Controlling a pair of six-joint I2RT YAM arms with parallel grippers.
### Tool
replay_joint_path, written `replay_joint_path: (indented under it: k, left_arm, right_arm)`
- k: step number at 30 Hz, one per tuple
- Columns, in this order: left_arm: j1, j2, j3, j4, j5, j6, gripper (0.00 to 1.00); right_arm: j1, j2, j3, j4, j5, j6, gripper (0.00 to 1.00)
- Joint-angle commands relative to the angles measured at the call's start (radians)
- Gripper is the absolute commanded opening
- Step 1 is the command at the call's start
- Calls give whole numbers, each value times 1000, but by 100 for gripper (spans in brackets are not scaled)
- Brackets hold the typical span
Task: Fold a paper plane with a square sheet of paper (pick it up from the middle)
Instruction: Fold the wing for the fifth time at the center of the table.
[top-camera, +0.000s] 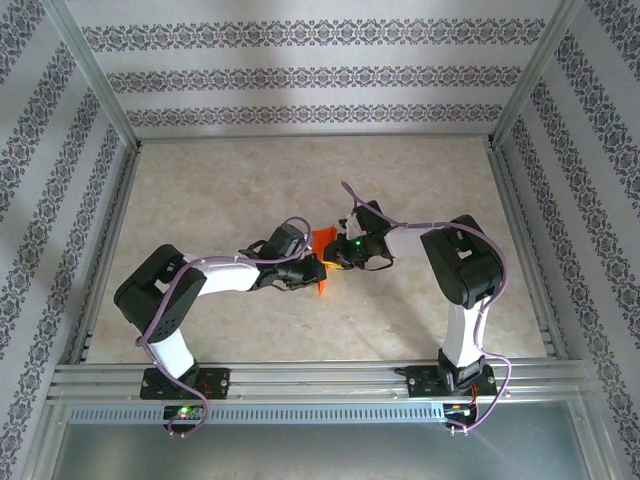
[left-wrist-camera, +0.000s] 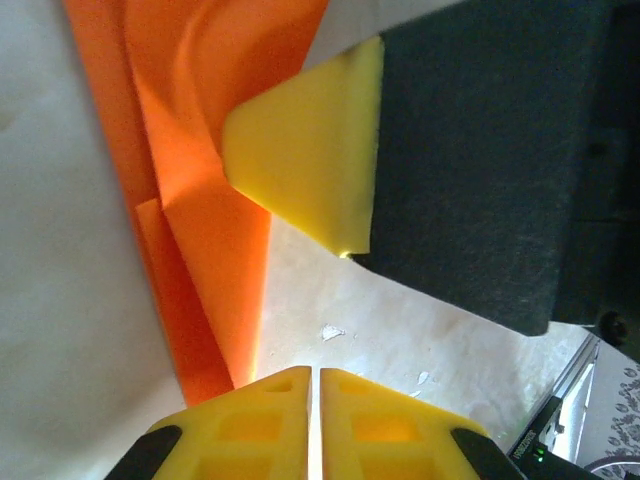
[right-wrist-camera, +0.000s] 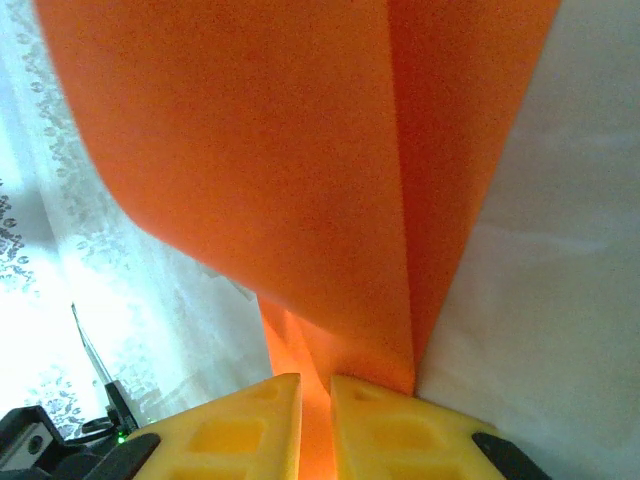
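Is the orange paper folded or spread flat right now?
Folded. The right wrist view shows a straight crease running up the paper, with one panel overlapping another; the right gripper sits part open at its bottom.

You've got the thin orange-red folded paper sheet (top-camera: 322, 240) above the desk (top-camera: 300, 170) centre, at the part-open right claw (right-wrist-camera: 315, 378); left claw (left-wrist-camera: 315, 375) just left of it.

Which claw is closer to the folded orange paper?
Right. The right claw is at the folded thin bright orange-red paper with its fingers part open. The left claw sits shut beside that paper, not gripping it.
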Motion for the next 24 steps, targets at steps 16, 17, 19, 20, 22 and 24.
replay_joint_path:
  k: [16,17,19,20,22,24]
  left_arm:
    - [-19,56,-24,56,-15,-39,8]
    - [-19,58,-25,60,-15,-40,8]
    - [-19,59,-29,65,-15,-44,8]
    - [-19,58,-29,66,-17,-45,8]
    - [-19,58,-32,64,-21,-47,8]
    - [-19,59,-37,62,-25,-50,8]
  right_arm:
    - [25,74,-16,-56,95,-16,20]
    - [25,73,-16,-55,95,-16,20]
    - [25,74,-16,-55,95,-16,20]
    - [25,73,-16,-55,95,-16,20]
    - [25,72,-16,-55,93,-16,20]
    - [25,71,-15,-53,92,-14,20]
